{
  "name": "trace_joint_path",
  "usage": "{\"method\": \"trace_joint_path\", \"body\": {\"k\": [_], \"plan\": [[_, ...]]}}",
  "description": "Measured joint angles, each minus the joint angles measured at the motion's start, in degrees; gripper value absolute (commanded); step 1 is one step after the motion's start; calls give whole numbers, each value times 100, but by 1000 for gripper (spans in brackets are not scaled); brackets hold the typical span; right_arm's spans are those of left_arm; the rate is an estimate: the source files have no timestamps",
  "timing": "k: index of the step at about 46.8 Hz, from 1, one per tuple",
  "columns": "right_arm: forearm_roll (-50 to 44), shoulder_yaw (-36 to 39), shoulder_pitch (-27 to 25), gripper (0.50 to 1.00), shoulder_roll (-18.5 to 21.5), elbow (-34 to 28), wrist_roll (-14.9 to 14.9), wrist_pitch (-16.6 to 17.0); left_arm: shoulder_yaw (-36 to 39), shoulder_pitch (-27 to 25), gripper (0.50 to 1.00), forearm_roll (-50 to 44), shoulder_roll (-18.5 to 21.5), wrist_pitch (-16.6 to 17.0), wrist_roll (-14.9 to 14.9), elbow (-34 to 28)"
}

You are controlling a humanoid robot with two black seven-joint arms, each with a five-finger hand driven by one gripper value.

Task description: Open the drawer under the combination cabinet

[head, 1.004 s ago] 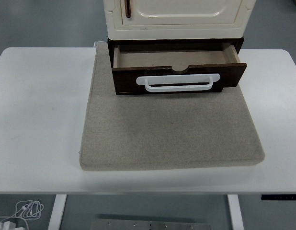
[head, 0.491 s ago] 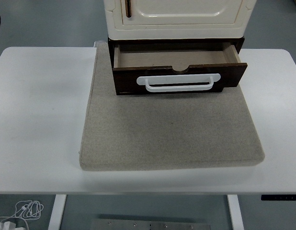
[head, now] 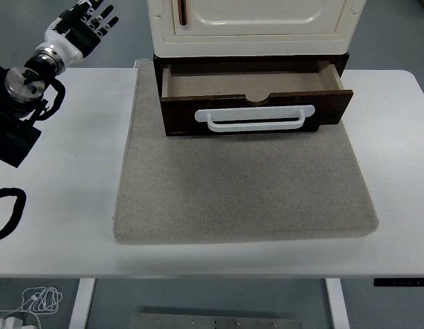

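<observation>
A cream cabinet (head: 253, 24) stands at the back of a grey felt mat (head: 239, 185). Beneath it a dark brown drawer (head: 256, 110) is pulled out toward me, its bare inside showing. A white bar handle (head: 255, 118) runs across the drawer front. My left hand (head: 85, 24) is raised at the top left, well to the left of the cabinet, fingers spread and holding nothing. The black left arm (head: 20, 103) comes in from the left edge. No right arm shows.
The white table (head: 61, 192) carries the mat. A black cable loop (head: 9, 212) hangs at the left edge. White cords (head: 33, 301) lie on the floor below the table's near left corner.
The left arm and hand have come into view at the upper left; earlier no arm showed. The drawer stands pulled out as before.
</observation>
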Motion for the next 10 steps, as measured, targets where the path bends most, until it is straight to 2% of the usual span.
{"method": "trace_joint_path", "body": {"k": [6, 10], "plan": [[0, 4, -5, 928, 0, 0, -3, 0, -3, 20, 1000, -49, -141, -293, -257, 208], [0, 0, -12, 928, 0, 0, -16, 1, -6, 25, 1000, -69, -179, -357, -396, 247]]}}
